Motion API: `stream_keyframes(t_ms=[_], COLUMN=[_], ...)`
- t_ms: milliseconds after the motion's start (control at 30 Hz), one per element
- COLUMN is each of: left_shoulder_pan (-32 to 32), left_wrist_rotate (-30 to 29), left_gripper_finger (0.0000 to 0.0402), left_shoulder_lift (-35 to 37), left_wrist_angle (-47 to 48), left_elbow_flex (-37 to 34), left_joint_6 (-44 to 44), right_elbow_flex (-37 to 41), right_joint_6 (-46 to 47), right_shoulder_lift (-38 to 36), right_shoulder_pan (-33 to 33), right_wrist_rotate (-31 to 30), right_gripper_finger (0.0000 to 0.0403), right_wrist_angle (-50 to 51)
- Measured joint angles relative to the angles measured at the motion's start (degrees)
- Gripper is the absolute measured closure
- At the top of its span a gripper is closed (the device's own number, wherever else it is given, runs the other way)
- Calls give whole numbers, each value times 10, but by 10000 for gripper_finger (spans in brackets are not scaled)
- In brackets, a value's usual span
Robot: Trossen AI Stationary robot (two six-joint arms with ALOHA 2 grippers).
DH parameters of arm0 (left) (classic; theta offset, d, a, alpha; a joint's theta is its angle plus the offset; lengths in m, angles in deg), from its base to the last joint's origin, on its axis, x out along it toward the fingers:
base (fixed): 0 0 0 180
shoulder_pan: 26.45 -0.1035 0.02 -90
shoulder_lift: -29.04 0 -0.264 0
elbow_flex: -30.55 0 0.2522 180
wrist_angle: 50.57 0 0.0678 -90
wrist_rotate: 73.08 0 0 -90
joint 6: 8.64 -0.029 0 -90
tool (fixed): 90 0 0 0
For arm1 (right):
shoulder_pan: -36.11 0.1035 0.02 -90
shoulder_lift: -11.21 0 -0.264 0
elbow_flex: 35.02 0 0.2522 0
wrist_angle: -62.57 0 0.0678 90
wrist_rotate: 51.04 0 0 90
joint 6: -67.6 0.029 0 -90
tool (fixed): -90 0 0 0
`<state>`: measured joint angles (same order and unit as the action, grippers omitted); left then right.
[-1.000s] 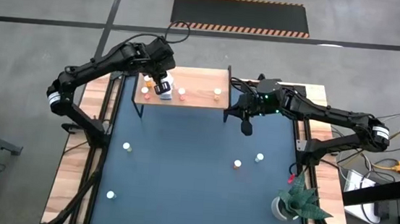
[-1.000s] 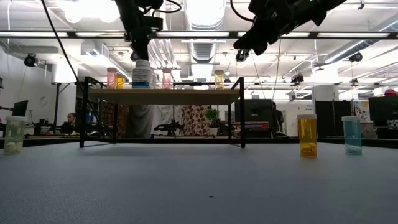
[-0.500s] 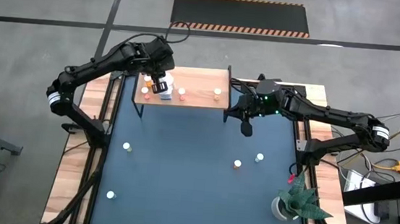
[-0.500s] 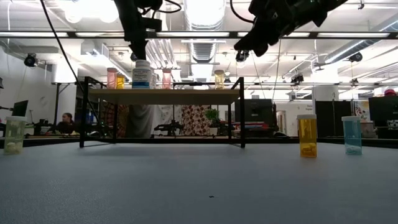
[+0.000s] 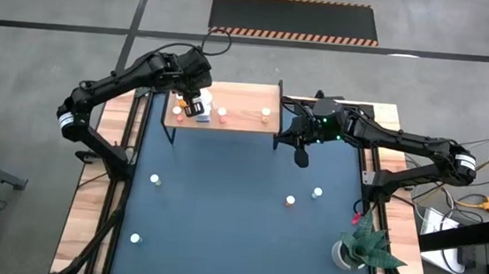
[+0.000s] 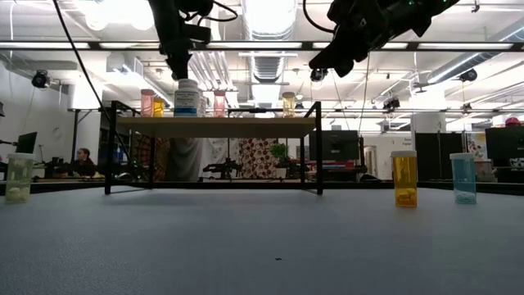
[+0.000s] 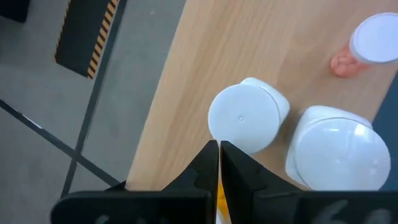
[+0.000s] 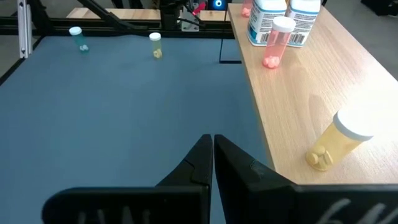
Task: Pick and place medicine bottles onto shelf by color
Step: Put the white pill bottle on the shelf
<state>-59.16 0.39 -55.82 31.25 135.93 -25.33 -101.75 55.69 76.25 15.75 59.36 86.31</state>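
The shelf [image 5: 239, 123] stands at the mat's far edge on thin black legs. On it stand two white bottles [image 7: 244, 118] [image 7: 336, 155], two pink ones [image 7: 372, 46], an orange one [image 5: 178, 109] and a yellowish one [image 8: 342, 140]. My left gripper [image 7: 219, 152] is shut and points down over the shelf's left part, right by the smaller white bottle's cap. My right gripper [image 5: 301, 155] is shut and hangs empty above the mat beside the shelf's right end. Several more bottles stand on the mat: [image 5: 155, 180], [image 5: 134, 238], [image 5: 290, 200], [image 5: 317, 193]. My left gripper's shut fingertips [image 7: 211, 155] stand at the rim of the smaller white bottle's cap [image 7: 231, 140], coming slantwise from above. I cannot tell whether they touch it. The bottle stands upright on the shelf.
A white pot with a green plant [image 5: 361, 245] sits at the mat's near right corner. The wooden table border [image 5: 97, 204] runs along both sides of the dark mat. In the low view, a person sits in the room behind the table.
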Motion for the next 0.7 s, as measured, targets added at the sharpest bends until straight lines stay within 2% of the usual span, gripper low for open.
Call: stream_keyframes(t_ms=[233, 700], left_shoulder_pan=[4, 8], left_wrist_rotate=[28, 28], left_gripper_finger=[402, 402], left_shoulder_lift=[0, 2], left_wrist_angle=[1, 19], left_elbow_flex=[0, 6], left_joint_6=[-1, 10], right_elbow_flex=[0, 6], right_joint_6=[0, 4], right_shoulder_lift=[0, 0], right_shoulder_pan=[0, 0], right_wrist_rotate=[0, 0], right_gripper_finger=[394, 394], right_wrist_angle=[0, 0])
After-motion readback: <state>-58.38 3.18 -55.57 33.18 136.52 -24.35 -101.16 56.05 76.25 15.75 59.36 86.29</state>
